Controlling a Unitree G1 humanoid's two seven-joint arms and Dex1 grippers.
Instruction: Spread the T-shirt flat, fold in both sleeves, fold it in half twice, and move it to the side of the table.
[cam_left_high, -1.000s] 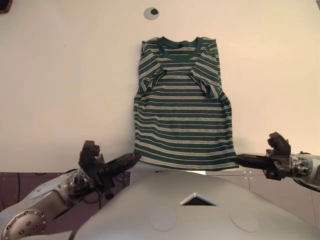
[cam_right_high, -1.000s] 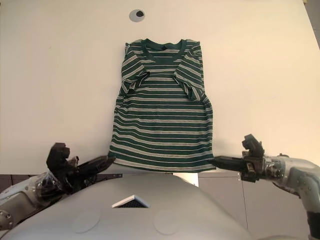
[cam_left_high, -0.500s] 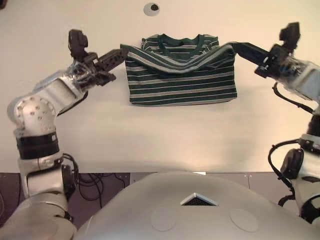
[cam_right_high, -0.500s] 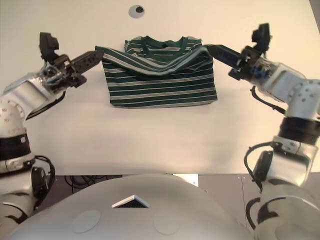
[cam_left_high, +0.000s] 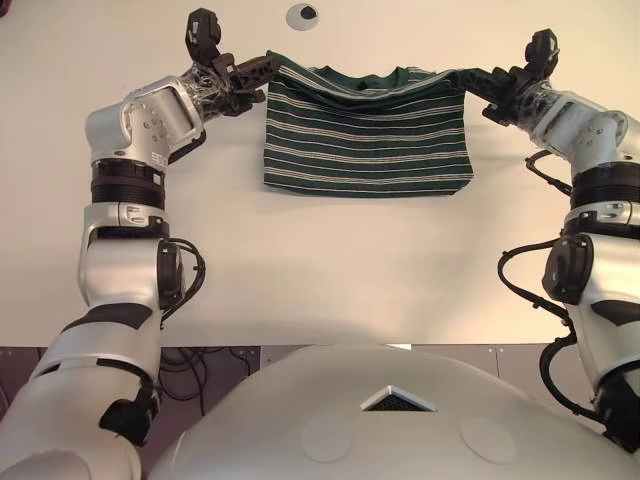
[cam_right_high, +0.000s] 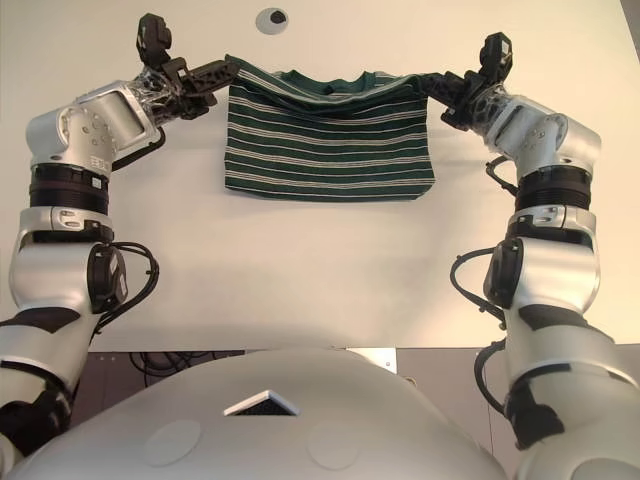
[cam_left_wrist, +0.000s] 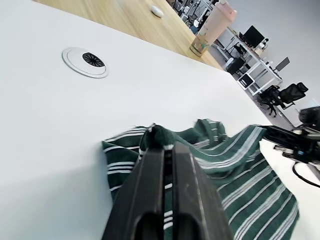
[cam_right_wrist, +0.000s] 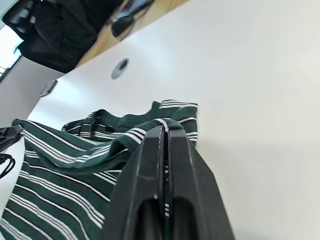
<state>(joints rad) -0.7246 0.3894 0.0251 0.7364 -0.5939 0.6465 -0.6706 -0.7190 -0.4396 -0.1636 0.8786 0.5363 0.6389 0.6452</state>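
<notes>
Jaws, left: the left gripper (cam_left_high: 270, 67) is closed on the T-shirt (cam_left_high: 368, 140), pinching a bunched corner of fabric at the far edge on your left. The wrist view shows its 2 fingers pressed together with cloth at their tips.
Jaws, right: the right gripper (cam_left_high: 472, 76) is likewise clamped on the T-shirt, at the opposite far corner.
T-shirt position: it lies on the white table (cam_left_high: 300, 260), toward the far side, near the round cable grommet (cam_left_high: 303, 15). The near part rests flat. The held edge is raised off the surface and sags slightly between the 2 grippers, over the collar end.
Fold status: judged from the shape, the sleeves are in and the first half-fold is in hand. 1 more fold and the move aside remain.
Handling: expect light, limp knit cloth. It will drape, stretch and wrinkle rather than hold a line. It is not fragile, and it should drag on the table rather than slide freely.
Where to hold: take corners and hemmed edges, both layers together, with your 2 grips level so the edge is taut.
Risk: an uneven release could leave the top layer skewed or bunched at the collar.
</notes>
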